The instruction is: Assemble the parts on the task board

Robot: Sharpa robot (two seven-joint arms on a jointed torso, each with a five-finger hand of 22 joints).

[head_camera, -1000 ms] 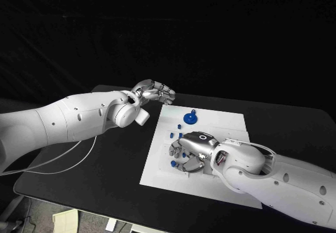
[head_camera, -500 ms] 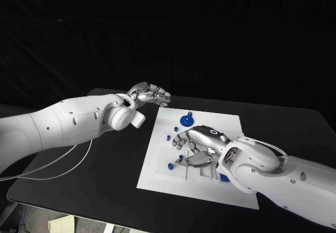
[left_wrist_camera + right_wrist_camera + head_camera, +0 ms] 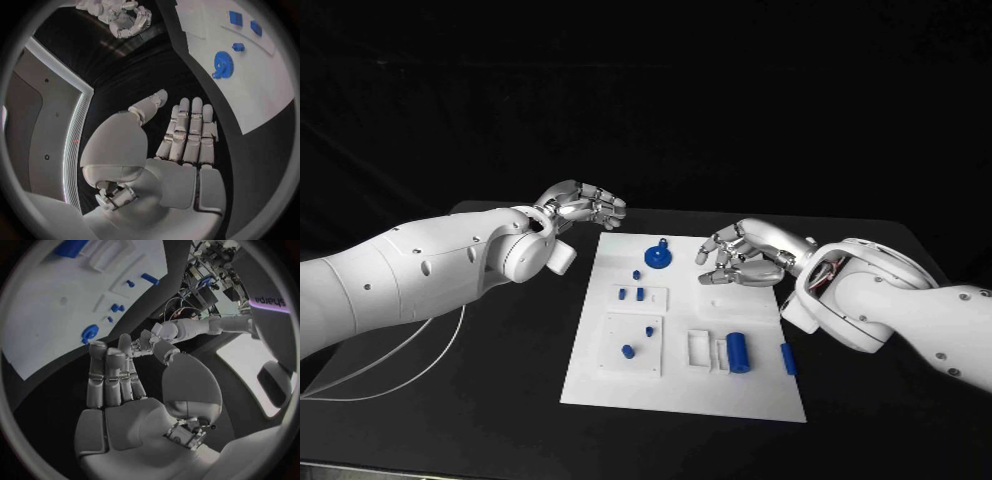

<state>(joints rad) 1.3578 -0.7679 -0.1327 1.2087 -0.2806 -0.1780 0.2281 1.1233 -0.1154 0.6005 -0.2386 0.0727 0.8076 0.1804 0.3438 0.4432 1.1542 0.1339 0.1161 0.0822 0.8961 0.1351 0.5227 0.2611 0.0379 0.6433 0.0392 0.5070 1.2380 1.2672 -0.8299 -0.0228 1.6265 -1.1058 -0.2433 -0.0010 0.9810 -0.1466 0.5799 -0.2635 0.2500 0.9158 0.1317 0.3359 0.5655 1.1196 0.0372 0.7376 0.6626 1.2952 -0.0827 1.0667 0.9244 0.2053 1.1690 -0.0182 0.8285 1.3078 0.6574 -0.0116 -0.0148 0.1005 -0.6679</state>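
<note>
On the black worktop (image 3: 473, 380), the flat white rectangular task board (image 3: 733, 400) is lying between the two arms, and it is serving as the landmark here. The left silver hand (image 3: 583, 204) is hovering just off the board's far left corner, fingers apart and grasping nothing. The right silver hand (image 3: 751, 252) is hanging over the board's far right part, its fingers loosely curved and apart, also released with nothing in them. The round blue gear with a small handle (image 3: 658, 257) is lying on the board's far end, between the two hands and touched by neither. Small blue pegs (image 3: 640, 293) are standing in a raised white plate just nearer than the gear, and two more (image 3: 627, 351) are sitting in a larger plate toward the board's near left. A blue cylinder (image 3: 738, 352) is resting in a white holder at the near right, with a small blue bar (image 3: 788, 359) lying just beside it, well apart from the right hand.
</note>
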